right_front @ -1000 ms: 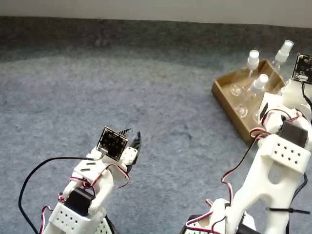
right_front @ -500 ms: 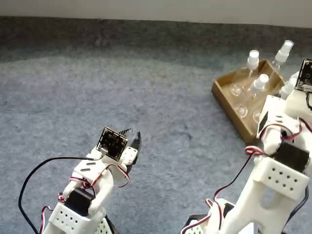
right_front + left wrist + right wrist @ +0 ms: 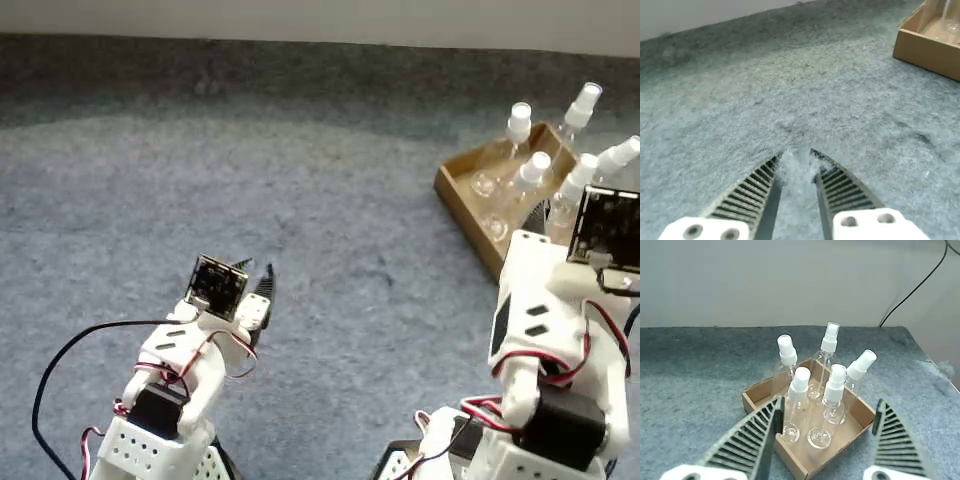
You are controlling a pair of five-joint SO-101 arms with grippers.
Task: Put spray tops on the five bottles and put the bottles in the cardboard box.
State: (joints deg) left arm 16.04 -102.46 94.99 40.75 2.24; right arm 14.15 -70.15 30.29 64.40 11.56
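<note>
Five spray-topped bottles (image 3: 832, 395) stand upright inside the cardboard box (image 3: 462, 212), so I judge the task complete: my right gripper (image 3: 830, 401) hangs wide and empty before them, my left gripper (image 3: 796, 152) barely parted, holding nothing, over the carpet (image 3: 740, 75).

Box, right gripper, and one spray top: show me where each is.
box (image 3: 927, 52), left wrist view, side wall.
right gripper (image 3: 830, 401), right wrist view, between fingertips.
spray top (image 3: 801, 376), right wrist view, white head.

No text, labels, brands, numbers or signs could be read, the five clear bottles (image 3: 826, 405) were plain, the cardboard box (image 3: 925, 52) showed bare brown walls
</note>
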